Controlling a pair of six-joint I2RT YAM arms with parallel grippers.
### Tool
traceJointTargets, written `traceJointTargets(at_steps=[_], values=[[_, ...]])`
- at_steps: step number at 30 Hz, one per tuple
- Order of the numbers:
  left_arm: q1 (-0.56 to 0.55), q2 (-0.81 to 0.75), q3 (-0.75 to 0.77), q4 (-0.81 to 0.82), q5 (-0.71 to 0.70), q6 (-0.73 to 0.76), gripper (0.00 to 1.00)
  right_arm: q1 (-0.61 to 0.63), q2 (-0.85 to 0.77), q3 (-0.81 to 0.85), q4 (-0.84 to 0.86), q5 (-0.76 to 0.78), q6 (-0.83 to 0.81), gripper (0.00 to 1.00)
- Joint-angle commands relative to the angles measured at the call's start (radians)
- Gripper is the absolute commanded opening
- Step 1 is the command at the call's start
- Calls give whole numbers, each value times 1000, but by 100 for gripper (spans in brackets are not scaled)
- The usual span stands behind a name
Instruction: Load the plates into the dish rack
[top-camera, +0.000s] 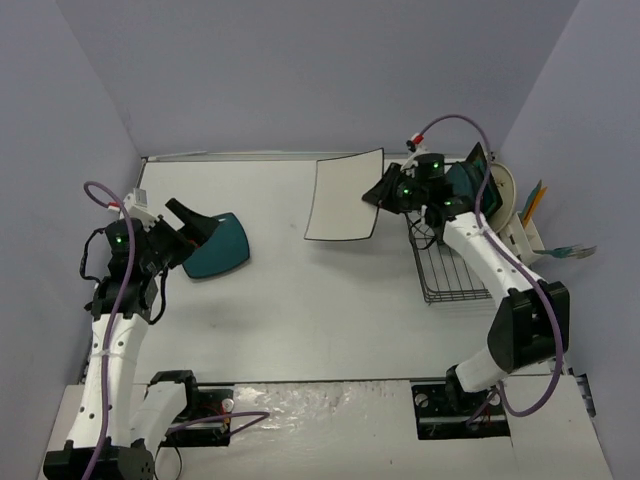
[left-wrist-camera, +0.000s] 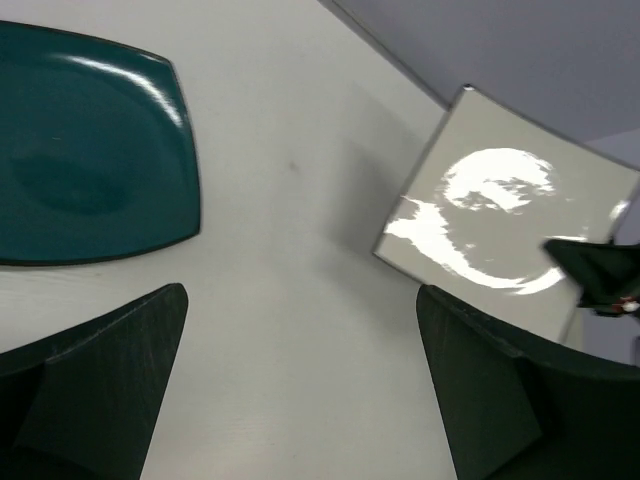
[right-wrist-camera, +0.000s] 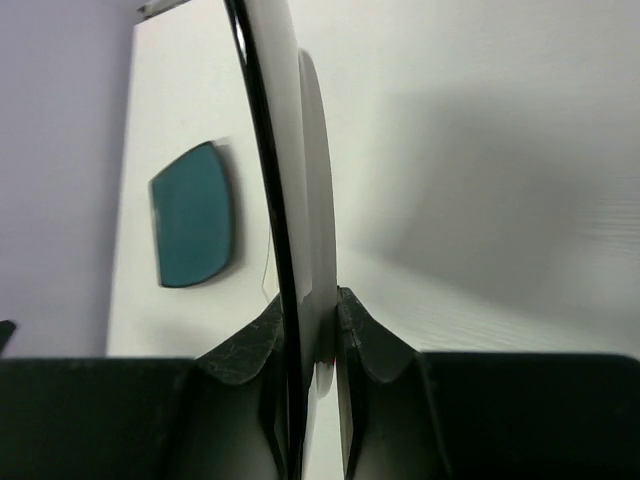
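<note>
My right gripper (top-camera: 385, 192) is shut on the right edge of the white square plate (top-camera: 345, 195) and holds it tilted above the table's far middle. In the right wrist view the plate (right-wrist-camera: 310, 180) stands edge-on between the fingers (right-wrist-camera: 365, 345). The teal-blue plate (top-camera: 220, 248) lies flat at the left; it also shows in the left wrist view (left-wrist-camera: 90, 150) and the right wrist view (right-wrist-camera: 195, 215). My left gripper (top-camera: 192, 222) is open and empty high above the teal plate's left edge. The black wire dish rack (top-camera: 450, 270) at the right holds a dark teal square plate (top-camera: 470, 185) and the cream round plate (top-camera: 506, 195).
A white utensil holder (top-camera: 530, 238) with a few utensils hangs on the rack's right side. Purple walls close in the table on the left, far and right sides. The white plate also shows in the left wrist view (left-wrist-camera: 500, 220).
</note>
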Motion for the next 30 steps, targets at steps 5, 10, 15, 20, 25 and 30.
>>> traceJointTargets(at_steps=[5,10,15,20,25,30], values=[[5,36,137,-365,-345,440,97,-233,-126,443,-437,135,-622,0],[6,47,99,-350,-367,474,97,-287,-65,586,-506,200,-767,0],[5,40,47,-309,-389,470,97,-325,4,666,-511,209,-842,0],[2,34,10,-287,-413,471,97,-356,66,704,-517,226,-876,0],[-4,30,-22,-271,-457,470,97,-359,108,717,-517,255,-888,0],[-7,41,-43,-254,-465,471,97,-368,139,712,-513,274,-911,0]])
